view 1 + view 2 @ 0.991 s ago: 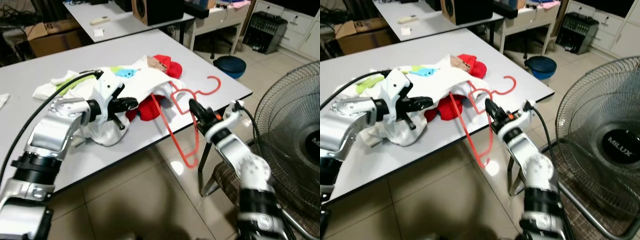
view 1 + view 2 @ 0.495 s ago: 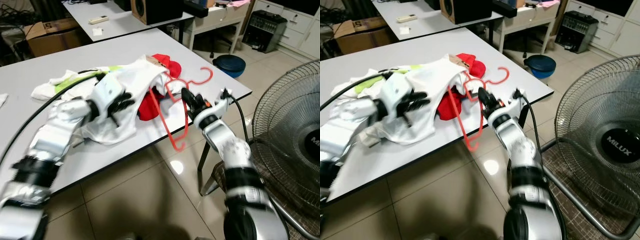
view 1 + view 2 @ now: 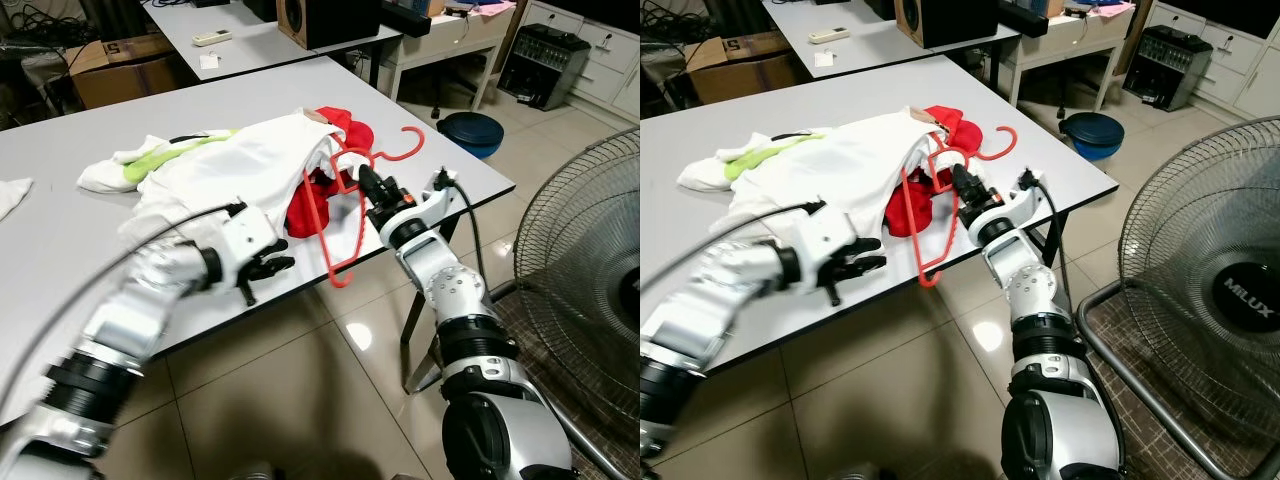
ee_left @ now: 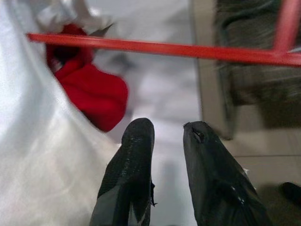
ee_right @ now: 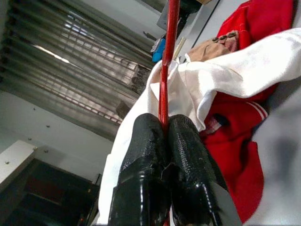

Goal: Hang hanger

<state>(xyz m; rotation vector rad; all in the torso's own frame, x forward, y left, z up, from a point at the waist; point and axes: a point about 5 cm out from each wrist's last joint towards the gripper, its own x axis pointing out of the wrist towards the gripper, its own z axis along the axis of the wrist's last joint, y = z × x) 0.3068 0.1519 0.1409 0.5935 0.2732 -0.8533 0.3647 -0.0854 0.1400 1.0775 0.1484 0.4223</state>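
Draping over the table (image 3: pixel 120 215), the white garment (image 3: pixel 225 170) hides part of the red hanger (image 3: pixel 345 215), so the hanger's upper bar where it slips under the cloth is hard to follow; the hook end rises clear above the red clothing (image 3: pixel 345 130) near the table's far edge. The left arm is smeared by motion blur in the eye views, and its forearm outline is soft.

The right gripper (image 3: pixel 368 186) reaches up from the table's near edge with its forearm angled steeply, wrist turned toward the pile, its two black fingers (image 5: pixel 186 160) pinched together on the hanger's thin red rod. The hanger's lower corner hangs just past the table edge, above the tiled floor (image 3: pixel 300 400). The left gripper (image 3: pixel 272 266) sits low at the table's near edge, beside the white garment, its fingers (image 4: pixel 136 155) a narrow gap apart with nothing between them; the hanger's red bar crosses ahead of them in the left wrist view.

Compared with half a second ago, the left gripper has let go of the white cloth and dropped down toward the table edge, while the right gripper has carried the hanger further in over the table. A large standing fan (image 3: pixel 590 260) is at the robot's right.
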